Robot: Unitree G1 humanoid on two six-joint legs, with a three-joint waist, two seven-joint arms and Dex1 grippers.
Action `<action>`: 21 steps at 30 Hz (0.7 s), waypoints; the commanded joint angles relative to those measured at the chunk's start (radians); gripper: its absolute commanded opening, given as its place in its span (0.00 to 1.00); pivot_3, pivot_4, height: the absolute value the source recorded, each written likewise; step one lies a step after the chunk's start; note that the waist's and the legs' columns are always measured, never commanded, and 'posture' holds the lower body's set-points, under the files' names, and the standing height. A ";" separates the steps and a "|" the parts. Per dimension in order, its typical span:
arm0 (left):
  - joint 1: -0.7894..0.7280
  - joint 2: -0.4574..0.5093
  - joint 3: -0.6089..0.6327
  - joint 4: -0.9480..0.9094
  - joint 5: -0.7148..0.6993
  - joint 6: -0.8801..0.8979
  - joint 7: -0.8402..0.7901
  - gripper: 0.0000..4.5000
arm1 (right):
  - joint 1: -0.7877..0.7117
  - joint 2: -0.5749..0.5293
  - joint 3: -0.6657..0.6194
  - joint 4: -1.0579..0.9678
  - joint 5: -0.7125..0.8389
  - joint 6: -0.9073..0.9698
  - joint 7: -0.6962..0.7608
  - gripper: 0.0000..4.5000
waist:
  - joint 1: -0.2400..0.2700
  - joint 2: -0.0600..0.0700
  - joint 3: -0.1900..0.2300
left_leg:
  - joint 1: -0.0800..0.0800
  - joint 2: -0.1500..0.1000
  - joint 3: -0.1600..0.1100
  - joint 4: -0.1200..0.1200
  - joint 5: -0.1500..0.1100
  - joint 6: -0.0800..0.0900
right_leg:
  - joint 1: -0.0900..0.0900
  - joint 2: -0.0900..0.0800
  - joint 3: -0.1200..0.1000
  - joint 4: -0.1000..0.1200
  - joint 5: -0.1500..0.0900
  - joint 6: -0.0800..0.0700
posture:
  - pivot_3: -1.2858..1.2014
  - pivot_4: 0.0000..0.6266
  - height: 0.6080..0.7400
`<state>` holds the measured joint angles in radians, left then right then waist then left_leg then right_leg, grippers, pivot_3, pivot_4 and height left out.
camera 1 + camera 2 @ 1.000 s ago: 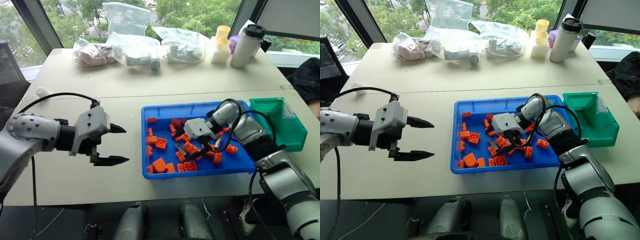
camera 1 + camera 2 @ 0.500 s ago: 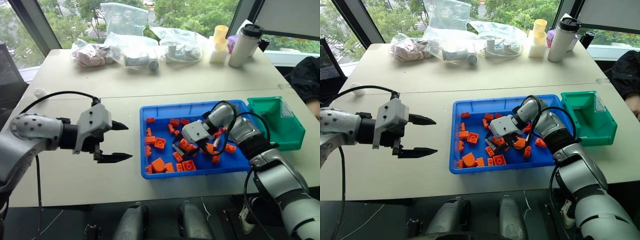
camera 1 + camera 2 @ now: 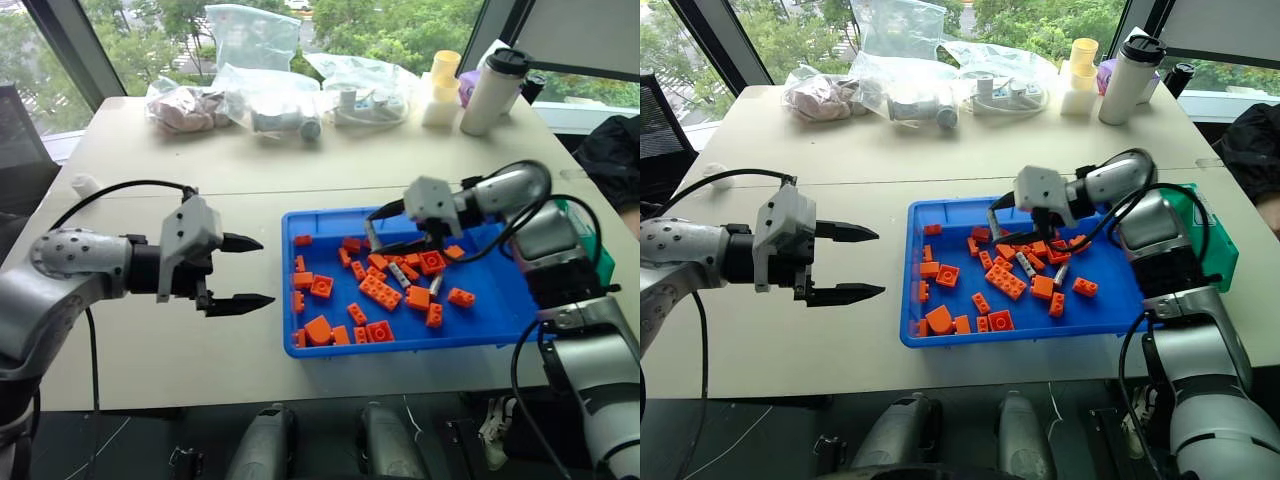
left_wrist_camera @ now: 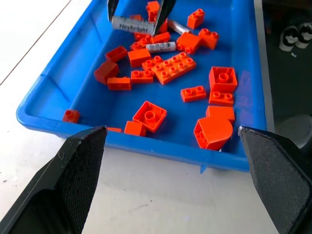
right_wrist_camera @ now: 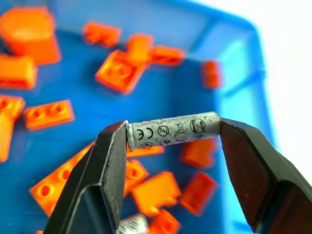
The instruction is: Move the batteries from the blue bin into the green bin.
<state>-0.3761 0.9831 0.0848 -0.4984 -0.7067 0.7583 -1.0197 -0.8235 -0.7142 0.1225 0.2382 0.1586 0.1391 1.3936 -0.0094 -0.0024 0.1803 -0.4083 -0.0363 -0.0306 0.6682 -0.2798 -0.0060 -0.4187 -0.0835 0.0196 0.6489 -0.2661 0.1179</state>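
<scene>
Lifting now: right claw (image 5: 170, 134) has come up out of the orange toy bricks (image 3: 380, 291) with one slim silver-grey cylindrical battery (image 5: 171, 129) pinched end to end between its fingers, clear above the wide shallow blue plastic bin (image 3: 500, 325). Pick looks done; carry is next. Small teal-green plastic bin (image 3: 1223, 250) sits behind the claw's arm, mostly hidden. Two more batteries (image 3: 400, 273) lie below it among bricks. Left claw (image 3: 243, 272) hangs wide open, empty, over the bench (image 3: 150, 350).
</scene>
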 commanded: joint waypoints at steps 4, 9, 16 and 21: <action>-0.114 -0.104 -0.055 0.082 0.027 -0.065 -0.005 1.00 | 0.180 -0.101 -0.336 -0.295 0.203 0.414 -0.250 0.63 | 0.002 0.000 0.000 | 0.000 -0.001 0.001 0.000 0.000 0.000 | 0.000 -0.001 0.001 0.000 0.000 0.000 | 0.52 0.24 1.00; -0.256 -0.270 -0.164 0.205 0.093 -0.145 -0.010 1.00 | 0.345 -0.110 -0.632 -0.406 0.261 0.575 -0.474 0.63 | 0.012 0.000 0.000 | 0.000 -0.001 0.001 0.000 0.000 0.001 | 0.001 -0.001 0.001 0.000 0.000 0.000 | 0.52 0.24 1.00; -0.348 -0.415 -0.216 0.332 0.144 -0.225 -0.043 1.00 | 0.552 -0.126 -0.762 -0.391 0.188 0.521 -0.641 0.63 | 0.009 0.000 -0.001 | 0.001 -0.001 0.004 0.001 0.001 0.002 | 0.001 0.001 0.003 0.000 0.000 0.000 | 0.52 0.24 1.00; -0.359 -0.455 -0.226 0.341 0.157 -0.237 -0.045 1.00 | 0.609 -0.157 -0.746 -0.336 0.140 0.467 -0.690 0.63 | -0.004 0.000 -0.001 | 0.001 0.000 0.004 0.000 0.001 0.003 | 0.001 0.001 0.003 0.001 0.000 0.000 | 0.52 0.24 1.00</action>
<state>-0.7137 0.5303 -0.1467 -0.1463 -0.5555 0.5395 -1.0628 -0.2096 -0.8478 -0.6045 -0.0895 0.3062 0.6346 0.7206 -0.0136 -0.0021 0.1793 -0.4073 -0.0365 -0.0264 0.6686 -0.2786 -0.0032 -0.4179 -0.0825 0.0229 0.6496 -0.2661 0.1181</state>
